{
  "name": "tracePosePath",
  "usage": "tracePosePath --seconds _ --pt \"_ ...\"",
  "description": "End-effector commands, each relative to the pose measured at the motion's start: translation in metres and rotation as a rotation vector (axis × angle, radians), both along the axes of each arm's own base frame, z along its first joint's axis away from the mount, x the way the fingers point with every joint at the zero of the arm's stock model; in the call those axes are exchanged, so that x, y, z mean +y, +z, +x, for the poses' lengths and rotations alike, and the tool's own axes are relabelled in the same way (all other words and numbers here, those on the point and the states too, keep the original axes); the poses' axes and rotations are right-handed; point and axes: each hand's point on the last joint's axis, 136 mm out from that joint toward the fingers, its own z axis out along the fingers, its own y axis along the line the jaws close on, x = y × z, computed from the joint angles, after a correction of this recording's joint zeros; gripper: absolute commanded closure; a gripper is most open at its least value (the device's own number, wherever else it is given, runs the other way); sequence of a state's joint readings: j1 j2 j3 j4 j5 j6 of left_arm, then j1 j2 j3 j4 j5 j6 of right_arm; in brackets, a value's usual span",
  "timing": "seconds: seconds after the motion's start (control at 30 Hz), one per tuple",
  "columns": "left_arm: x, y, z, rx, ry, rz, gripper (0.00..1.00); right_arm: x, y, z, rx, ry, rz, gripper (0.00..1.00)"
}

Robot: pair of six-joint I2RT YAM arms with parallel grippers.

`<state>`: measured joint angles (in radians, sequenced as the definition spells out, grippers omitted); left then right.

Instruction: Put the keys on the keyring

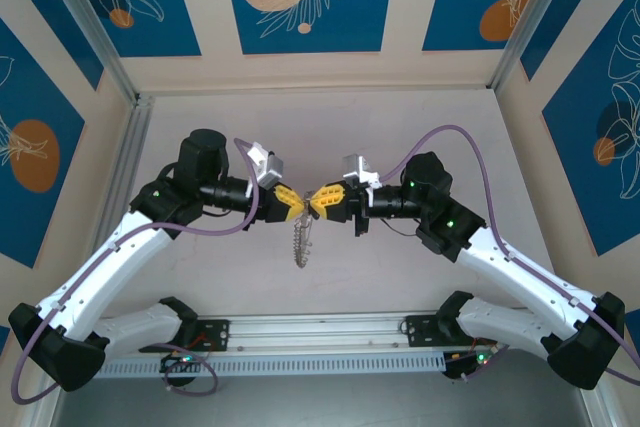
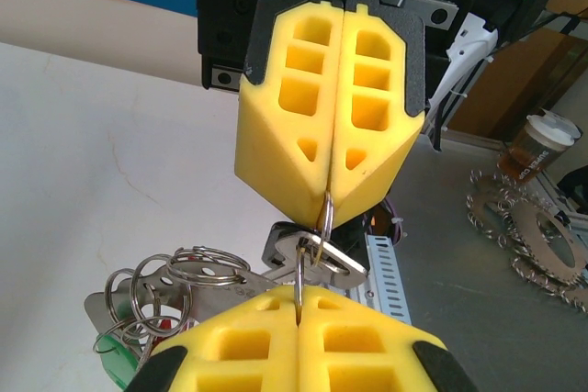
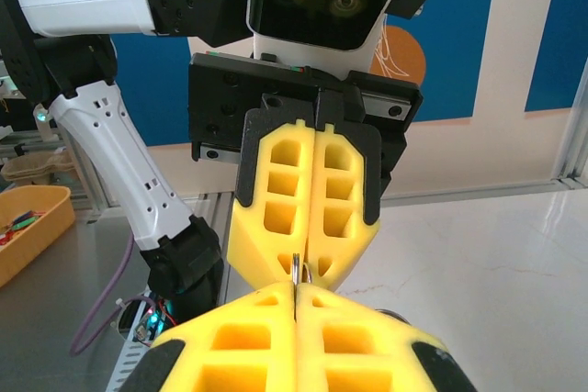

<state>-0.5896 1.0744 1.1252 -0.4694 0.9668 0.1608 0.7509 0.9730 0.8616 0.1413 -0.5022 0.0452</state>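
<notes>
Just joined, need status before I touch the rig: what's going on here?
Both arms meet tip to tip over the table. The right claw is shut on a thin loop; the left claw is shut on a metal strip right next to it. The keyring dangles beneath them. Can't tell how far the threading has got.

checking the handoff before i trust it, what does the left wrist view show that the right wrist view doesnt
Left wrist view adds the keyring, its small split rings and green tag bunched low left, plus a lidded cup off to the right. Right wrist view adds an orange bin at the left edge and the left arm's white link. Shared: left gripper and right gripper shut, tip to tip, thin metal pinched between them.
</notes>
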Motion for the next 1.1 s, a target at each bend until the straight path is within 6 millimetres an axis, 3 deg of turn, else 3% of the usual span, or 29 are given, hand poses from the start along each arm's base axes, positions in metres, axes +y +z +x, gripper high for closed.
tracePosePath --seconds 0.0,0.83,1.07 --pt "0.0016 0.0222 -0.0089 -0.076 -0.028 -0.047 1.00 0.0003 -0.0011 -0.0005 -0.007 -0.007 -0.002 1.00" --pt "0.0023 0.0214 -0.0102 -0.077 -0.029 -0.046 1.00 -0.0026 0.0083 0.0063 -0.042 -0.060 0.041 1.00" --pt "0.0030 0.0242 -0.0113 -0.083 -0.031 -0.052 1.00 -0.0006 -0.0014 0.0085 -0.025 -0.061 0.020 1.00"
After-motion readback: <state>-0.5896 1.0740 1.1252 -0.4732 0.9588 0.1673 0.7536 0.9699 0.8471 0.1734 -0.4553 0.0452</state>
